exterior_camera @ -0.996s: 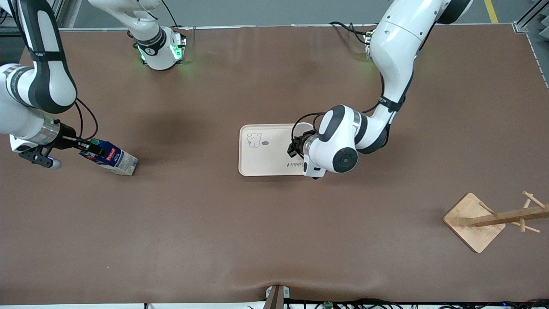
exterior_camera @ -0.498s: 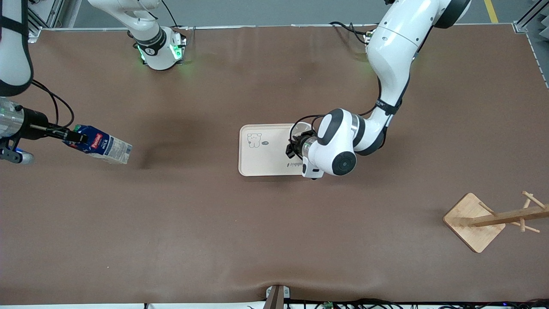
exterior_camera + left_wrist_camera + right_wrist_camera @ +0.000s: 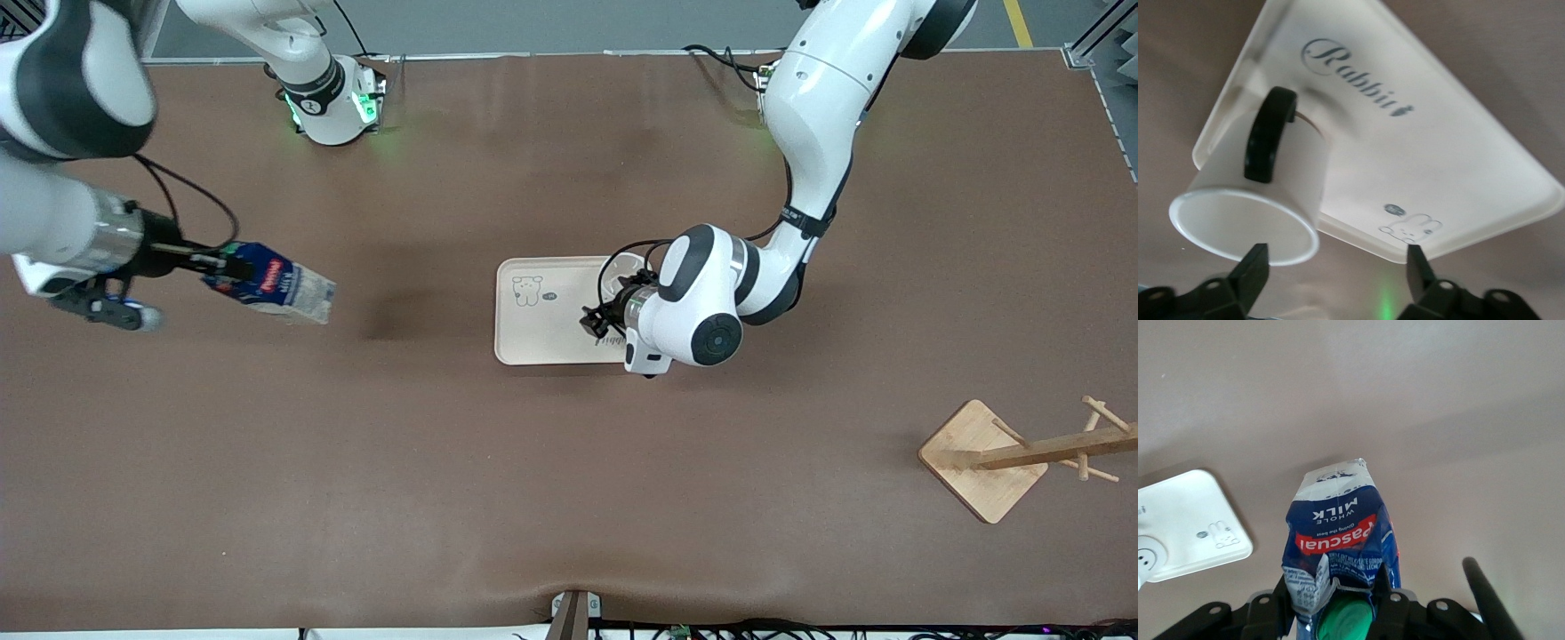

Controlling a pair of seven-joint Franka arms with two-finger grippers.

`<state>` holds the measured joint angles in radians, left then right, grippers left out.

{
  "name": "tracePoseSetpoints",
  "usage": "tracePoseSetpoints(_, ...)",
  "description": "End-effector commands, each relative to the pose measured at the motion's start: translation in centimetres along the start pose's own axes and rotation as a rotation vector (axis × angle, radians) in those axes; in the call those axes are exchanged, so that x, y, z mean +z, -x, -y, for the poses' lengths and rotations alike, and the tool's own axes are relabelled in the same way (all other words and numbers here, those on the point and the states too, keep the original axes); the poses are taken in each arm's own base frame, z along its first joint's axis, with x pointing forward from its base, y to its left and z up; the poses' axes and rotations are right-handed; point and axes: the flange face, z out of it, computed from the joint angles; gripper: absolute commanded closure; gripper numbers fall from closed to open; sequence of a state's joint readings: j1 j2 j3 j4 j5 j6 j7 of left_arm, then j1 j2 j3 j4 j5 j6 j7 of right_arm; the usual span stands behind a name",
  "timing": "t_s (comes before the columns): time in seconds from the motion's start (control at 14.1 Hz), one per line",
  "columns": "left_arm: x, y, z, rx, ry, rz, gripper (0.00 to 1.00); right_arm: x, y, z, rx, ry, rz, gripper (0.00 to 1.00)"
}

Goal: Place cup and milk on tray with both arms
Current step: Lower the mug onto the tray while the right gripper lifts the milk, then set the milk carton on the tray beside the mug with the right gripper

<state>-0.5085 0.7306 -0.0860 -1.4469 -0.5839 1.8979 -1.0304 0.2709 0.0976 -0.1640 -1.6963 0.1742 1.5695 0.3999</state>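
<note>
Layout of the tabletop [image 3: 569, 498]. The tray [image 3: 542, 333] lies near the middle of the tabletop. The cup [image 3: 625, 267] stands on the tray, at the corner toward the left arm's end and farther from the front camera. The left hand [image 3: 597, 320] is over the tray just beside the cup, its fingers [image 3: 1253, 267] spread to either side of the cup's rim and clear of it. The right hand [image 3: 227, 267] is over the tabletop toward the right arm's end, well apart from the tray, clamped on the top of the milk [image 3: 283, 289], which hangs tilted in the air. A wooden rack [image 3: 1005, 458] stands toward the left arm's end, nearer the front camera than the tray.
</note>
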Motion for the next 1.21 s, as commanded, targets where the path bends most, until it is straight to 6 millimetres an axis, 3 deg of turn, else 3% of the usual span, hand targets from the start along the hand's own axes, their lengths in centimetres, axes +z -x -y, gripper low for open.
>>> tracePoseSetpoints(0.0, -5.5, 1.6, 0.0, -0.003, 0.064, -0.024, 0.00, 1.0, 4.1, 7.8, 0.057, 0.012, 0.011, 1.00)
tracePoseSetpoints(0.14, -10.9, 0.8, 1.4, -0.005, 0.109, -0.072, 0.00, 2.1, 6.2, 12.4, 0.092, -0.071, 0.025, 1.00)
tracePoseSetpoints(0.36, -17.3, 0.3, 3.4, 0.023, 0.098, -0.198, 0.00, 5.1, 8.4, 18.0, 0.132, -0.077, -0.013, 1.00)
tracePoseSetpoints(0.57, -20.7, -1.4, 5.0, 0.024, 0.054, -0.265, 0.00, 10.1, 10.5, 24.1, 0.121, -0.090, -0.066, 1.00)
tracePoseSetpoints(0.64, -22.7, -2.1, 6.1, 0.030, 0.061, -0.302, 0.00, 12.0, 11.3, 26.1, 0.133, -0.099, -0.070, 1.00)
tracePoseSetpoints(0.71, -24.4, -2.1, 6.9, 0.065, 0.062, -0.340, 0.00, 13.4, 11.9, 27.2, 0.146, -0.092, -0.072, 1.00)
tracePoseSetpoints(0.85, -27.5, -4.0, 9.1, 0.121, 0.056, -0.394, 0.00, 15.6, 12.6, 28.0, 0.116, -0.049, -0.068, 1.00)
tracePoseSetpoints(1.14, -31.6, -5.0, 11.9, 0.201, -0.040, -0.571, 0.00, 18.9, 13.7, 29.1, 0.057, 0.009, -0.073, 1.00)
